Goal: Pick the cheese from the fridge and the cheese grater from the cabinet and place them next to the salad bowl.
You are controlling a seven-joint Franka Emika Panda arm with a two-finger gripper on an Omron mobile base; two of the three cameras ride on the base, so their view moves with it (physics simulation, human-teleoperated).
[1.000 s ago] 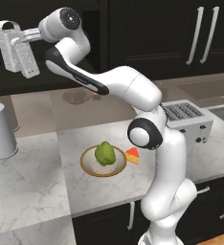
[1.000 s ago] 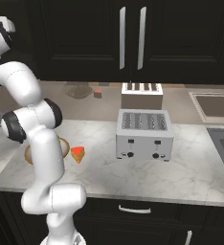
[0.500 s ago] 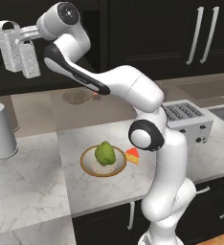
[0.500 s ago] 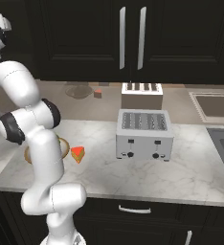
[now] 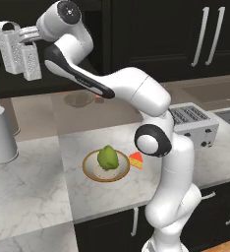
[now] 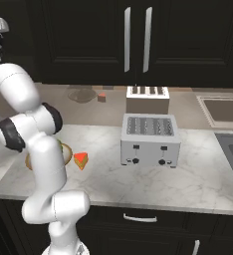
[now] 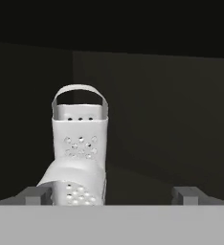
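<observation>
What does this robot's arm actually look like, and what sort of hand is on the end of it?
The arm is glossy white, built of rounded tube sections linked by dark round joints, with a black stripe along one section; no loose cables show. It ends in a white two-finger gripper. In the hand view its small fingers look like blocky grey tips.

Silver toaster [image 6: 150,139] on marble counter [image 6: 208,169]; white cylinder [image 5: 3,139] far left.

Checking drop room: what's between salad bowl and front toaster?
The cheese, beside the salad bowl; then bare counter up to the front toaster, in the right base view.
</observation>
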